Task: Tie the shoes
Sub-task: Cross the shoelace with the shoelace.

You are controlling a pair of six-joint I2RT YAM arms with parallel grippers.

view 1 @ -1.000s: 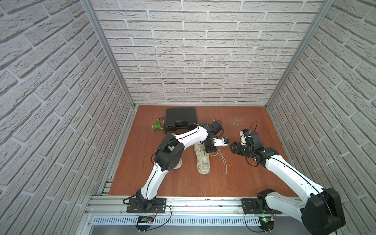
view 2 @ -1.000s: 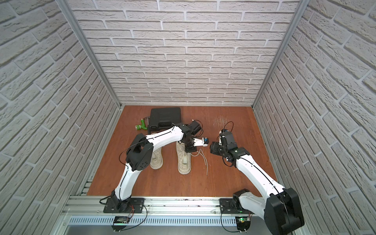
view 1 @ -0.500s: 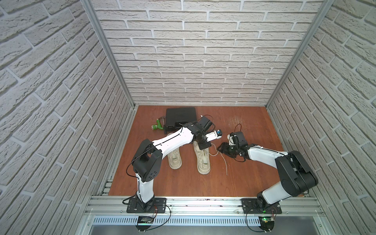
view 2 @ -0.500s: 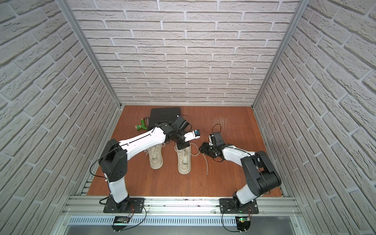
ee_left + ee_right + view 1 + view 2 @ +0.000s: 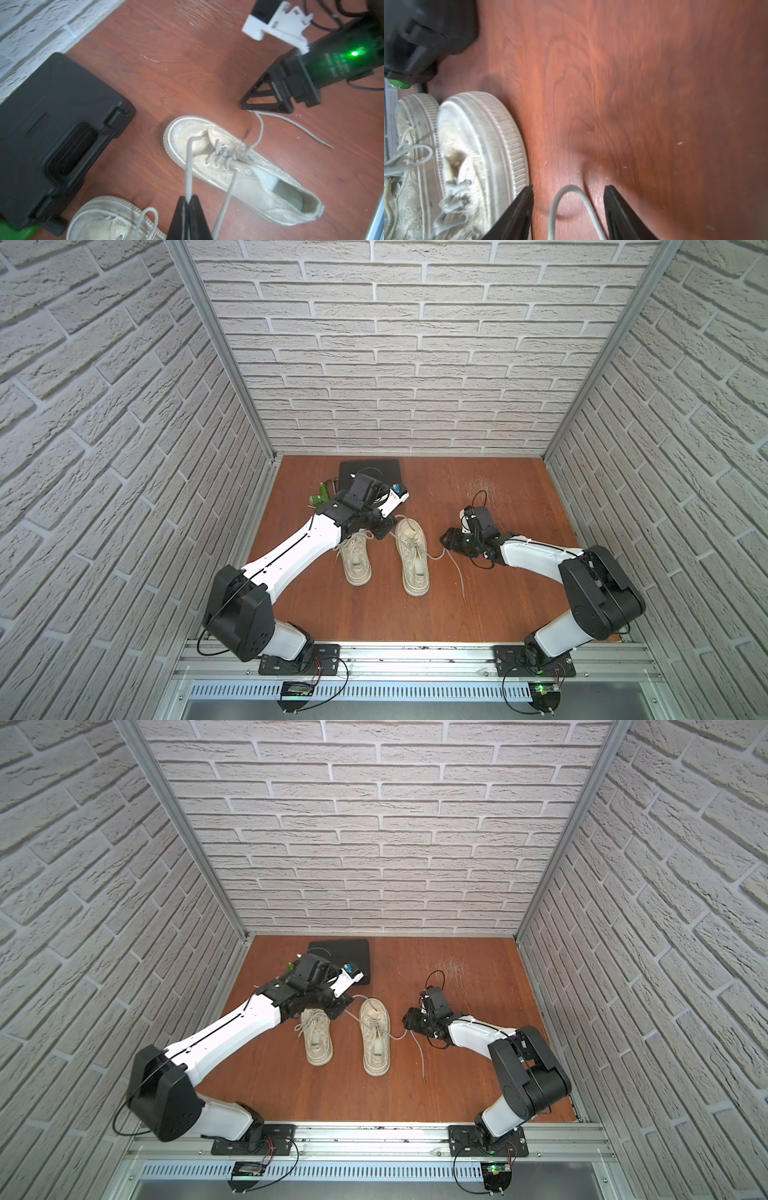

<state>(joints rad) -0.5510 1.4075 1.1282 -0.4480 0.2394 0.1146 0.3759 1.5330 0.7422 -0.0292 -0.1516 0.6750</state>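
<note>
Two beige canvas shoes stand side by side mid-table, the left shoe [image 5: 355,562] [image 5: 318,1042] and the right shoe [image 5: 412,562] [image 5: 376,1042] [image 5: 239,172]. My left gripper [image 5: 384,529] [image 5: 188,200] hovers at the toes between them, shut on a cream lace [image 5: 188,166] that runs taut from the right shoe's eyelets. The right gripper [image 5: 446,541] [image 5: 568,187] sits low on the table just right of that shoe, open. A bend of the shoe's other lace [image 5: 569,186] [image 5: 457,576] lies on the wood between its jaws, untouched.
A black plastic case [image 5: 370,472] [image 5: 52,135] lies at the back, just behind my left wrist. A green tool [image 5: 318,499] rests left of it. Brick walls close in the table [image 5: 478,614] on three sides.
My left gripper has drawn back leftward across the right shoe with the lace in it. The right gripper has slid left and low toward the shoe, over the loose lace.
</note>
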